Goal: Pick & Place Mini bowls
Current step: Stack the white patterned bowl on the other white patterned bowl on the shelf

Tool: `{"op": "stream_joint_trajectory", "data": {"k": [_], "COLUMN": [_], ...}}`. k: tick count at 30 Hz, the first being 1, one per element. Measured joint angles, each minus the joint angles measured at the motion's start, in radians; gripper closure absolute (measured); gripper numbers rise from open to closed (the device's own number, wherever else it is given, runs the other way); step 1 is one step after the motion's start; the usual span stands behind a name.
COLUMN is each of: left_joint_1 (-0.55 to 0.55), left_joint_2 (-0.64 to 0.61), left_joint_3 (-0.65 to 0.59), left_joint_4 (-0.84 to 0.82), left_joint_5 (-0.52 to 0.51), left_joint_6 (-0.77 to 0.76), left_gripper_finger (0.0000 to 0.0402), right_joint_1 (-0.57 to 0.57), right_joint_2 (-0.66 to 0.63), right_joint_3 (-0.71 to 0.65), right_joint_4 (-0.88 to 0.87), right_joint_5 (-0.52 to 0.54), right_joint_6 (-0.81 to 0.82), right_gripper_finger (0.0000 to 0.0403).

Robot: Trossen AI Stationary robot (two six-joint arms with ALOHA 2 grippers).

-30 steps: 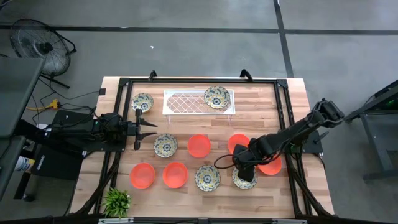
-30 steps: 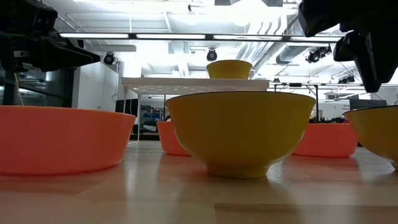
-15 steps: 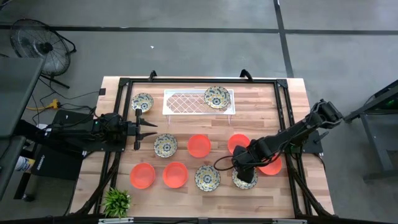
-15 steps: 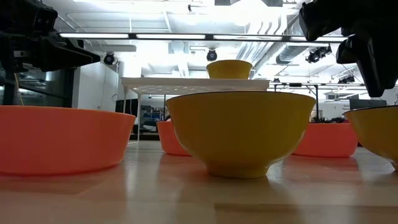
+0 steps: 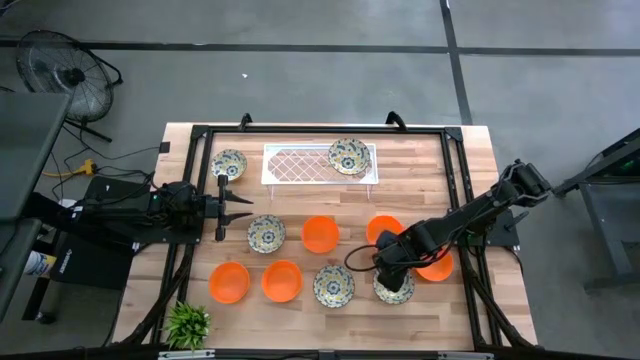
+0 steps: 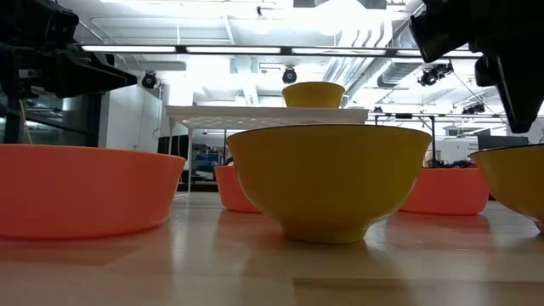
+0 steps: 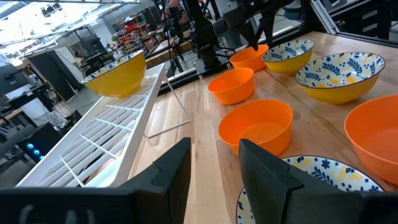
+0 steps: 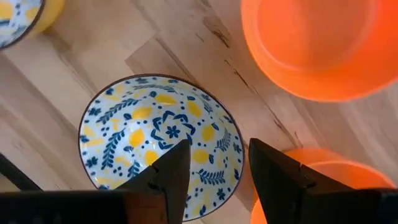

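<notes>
Here, the right hand (image 8: 214, 168) hovers over a floral bowl (image 8: 163, 145) — fingers parted, holding nothing.

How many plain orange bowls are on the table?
5: two front-left, one central, one beside the right pincer, one partly hidden under that arm.

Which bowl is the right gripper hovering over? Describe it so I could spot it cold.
On the wooden table, look along the front row of bowls. The floral bowl lies directly under the open right gripper, at that row's right end, with a plain orange bowl just beyond.
</notes>
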Motion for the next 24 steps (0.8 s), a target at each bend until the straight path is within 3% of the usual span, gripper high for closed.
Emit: {"op": "stream_joint_trajectory", "data": {"k": [10, 24], "left_joint_1": [0.000, 0.000], "left_joint_2": [0.000, 0.000], "left_joint_3": [0.000, 0.000], "left_joint_4": [0.000, 0.000], "left_joint_5": [0.000, 0.000], "left_joint_6": [0.000, 0.000], "left_gripper_finger": [0.0271, 0.0271], "right_joint_1": [0.000, 0.005], "right_joint_2": [0.012, 0.060], "right_joint_3": [0.000, 0.000], "right_joint_4": [-0.026, -0.034], "right_joint_5": [-0.006, -0.005], "right_joint_6": [0.050, -0.181], "right_gripper_finger": [0.0252, 0.0252]}}
